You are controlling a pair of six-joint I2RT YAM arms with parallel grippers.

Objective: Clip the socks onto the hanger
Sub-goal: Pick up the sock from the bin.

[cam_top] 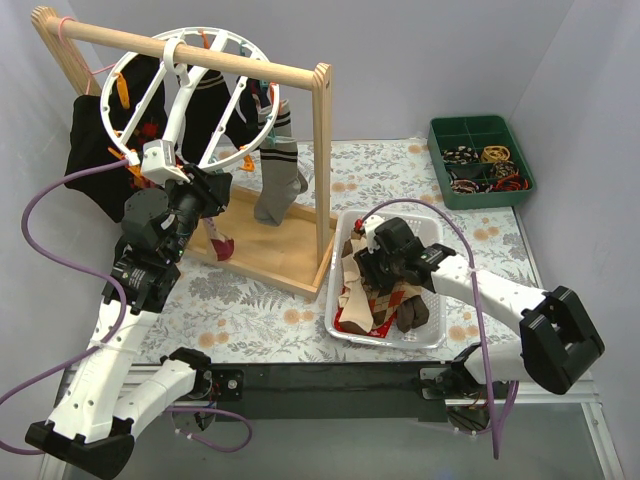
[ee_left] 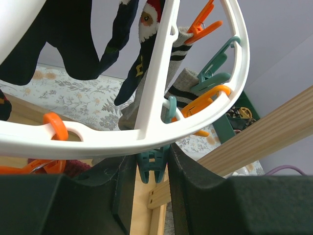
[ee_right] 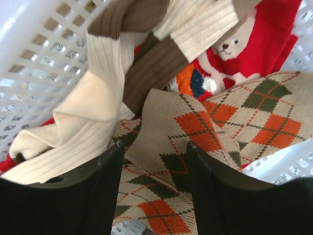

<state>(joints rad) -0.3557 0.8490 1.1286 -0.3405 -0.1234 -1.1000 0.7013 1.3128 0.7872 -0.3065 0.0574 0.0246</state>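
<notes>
Hanger (ee_left: 146, 134) hangs on the wooden rail (cam_top: 230, 62), several socks clipped, a grey striped sock (cam_top: 278, 180) among them. More wait in the white basket (cam_top: 345, 330); I judge the job roughly half done. Left gripper (ee_left: 152, 169) pinches a teal clothespin (ee_left: 152, 161) under the ring. Right gripper (ee_right: 154, 161), jaws apart, straddles the argyle sock (ee_right: 195, 122). Floral tablecloth (cam_top: 250, 300), green tray (cam_top: 480, 160) far right, pale walls.

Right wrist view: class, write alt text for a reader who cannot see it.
The black right gripper straddles a raised fold of a tan sock with orange and green diamonds. It lies in a white plastic lattice basket beside a cream-and-brown ribbed sock and a red bear-print sock.
</notes>
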